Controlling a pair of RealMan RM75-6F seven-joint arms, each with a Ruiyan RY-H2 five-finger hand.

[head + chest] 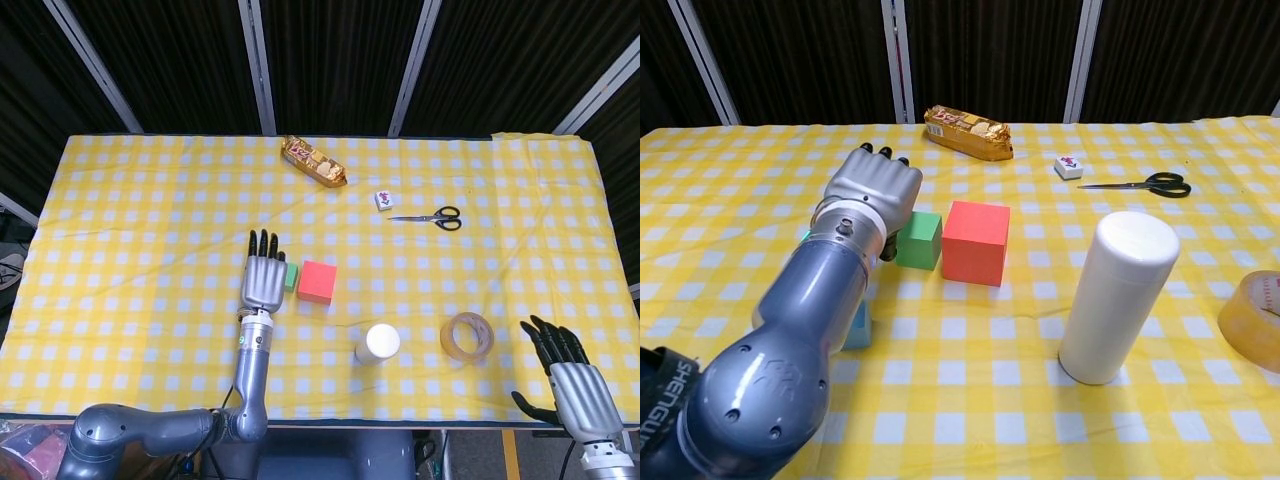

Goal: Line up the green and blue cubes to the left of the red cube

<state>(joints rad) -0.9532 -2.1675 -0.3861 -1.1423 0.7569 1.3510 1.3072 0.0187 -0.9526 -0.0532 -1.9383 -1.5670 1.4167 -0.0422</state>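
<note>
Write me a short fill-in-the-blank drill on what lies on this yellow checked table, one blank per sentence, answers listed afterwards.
1. The small green cube sits directly beside the ____ cube.
2. The black-handled scissors lie just to the right of a small white ____.
3. Between the white cylindrical bottle and the robot's right hand lies a roll of clear ____.
4. The robot's left hand is next to the ____ cube.

Missing words: red; tile; tape; green

"SHENG" on left arm (665,400)
</note>
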